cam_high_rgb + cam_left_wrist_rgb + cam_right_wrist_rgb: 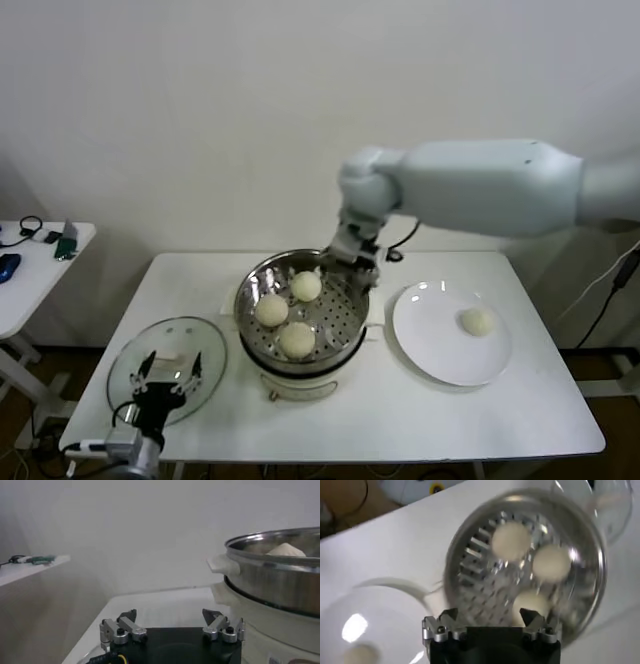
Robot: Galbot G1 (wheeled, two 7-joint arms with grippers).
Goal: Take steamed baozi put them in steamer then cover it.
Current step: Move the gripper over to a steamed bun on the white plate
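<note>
The steel steamer on its cream pot base stands mid-table and holds three pale baozi. They also show in the right wrist view. A fourth baozi lies on the white plate to the right. My right gripper is open and empty above the steamer's far right rim. The glass cover lies flat at the front left. My left gripper is open and empty well above the cover; it also shows in the left wrist view.
A small white side table with cables and small items stands to the left. A black cable hangs off the table's right side. The white wall is close behind the table.
</note>
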